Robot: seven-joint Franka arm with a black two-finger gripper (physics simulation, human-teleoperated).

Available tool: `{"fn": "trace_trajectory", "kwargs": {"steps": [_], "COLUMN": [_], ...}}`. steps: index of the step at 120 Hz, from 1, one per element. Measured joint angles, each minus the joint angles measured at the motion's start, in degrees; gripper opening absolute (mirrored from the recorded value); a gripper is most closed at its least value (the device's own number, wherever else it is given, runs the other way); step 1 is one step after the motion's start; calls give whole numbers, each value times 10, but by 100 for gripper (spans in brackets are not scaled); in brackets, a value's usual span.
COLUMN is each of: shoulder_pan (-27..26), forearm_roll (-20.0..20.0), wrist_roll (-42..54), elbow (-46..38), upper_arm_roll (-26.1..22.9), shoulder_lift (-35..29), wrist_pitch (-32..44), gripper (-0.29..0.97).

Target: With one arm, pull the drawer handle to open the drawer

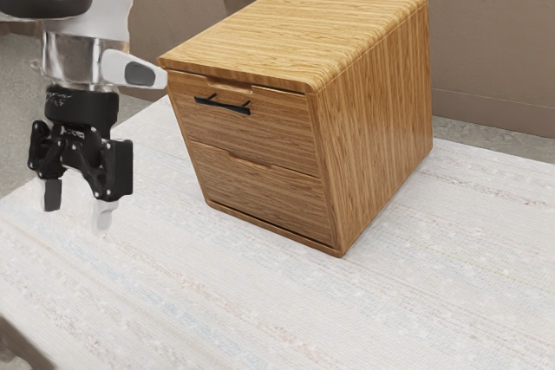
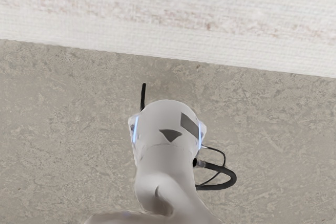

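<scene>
Exterior view: a black two-finger pincer (image 1: pixel 77 207) hangs released, fingers apart, over a pale woven tabletop (image 1: pixel 347 301) — well apart from the thin black bar handle (image 1: pixel 223 105) on the upper drawer (image 1: pixel 251 132) of a light wooden cabinet (image 1: pixel 364 119). Wrist view — grey speckled floor (image 2: pixel 63 129), white robot arm (image 2: pixel 165 150), looped black cable (image 2: pixel 218 174).

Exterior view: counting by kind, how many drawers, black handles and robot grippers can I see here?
drawers: 2, the upper drawer and the lower drawer
black handle: 1
gripper: 1
Total: 4
</scene>
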State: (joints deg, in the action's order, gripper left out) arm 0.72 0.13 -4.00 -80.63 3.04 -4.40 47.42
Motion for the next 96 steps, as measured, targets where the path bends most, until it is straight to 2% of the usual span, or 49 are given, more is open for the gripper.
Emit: {"fn": "trace_trajectory", "kwargs": {"steps": [11,23,33,39,71,84,96], "shoulder_pan": [11,8,10,4,12,5,9], "forearm_roll": [2,-2,-6,-3,42,46,46], "wrist_roll": [-17,-34,-88,-145,-399,-474,-533], "elbow": [-26,-24,81,114,123,-102,-209], "upper_arm_roll": [-1,1,-9,-18,-20,0,23], "shoulder_lift": [-2,-8,-25,-26,12,-83,-120], "wrist_pitch": [126,211,223,231,313,430,546], "gripper": [68,68,68,68,68,68,68]}}
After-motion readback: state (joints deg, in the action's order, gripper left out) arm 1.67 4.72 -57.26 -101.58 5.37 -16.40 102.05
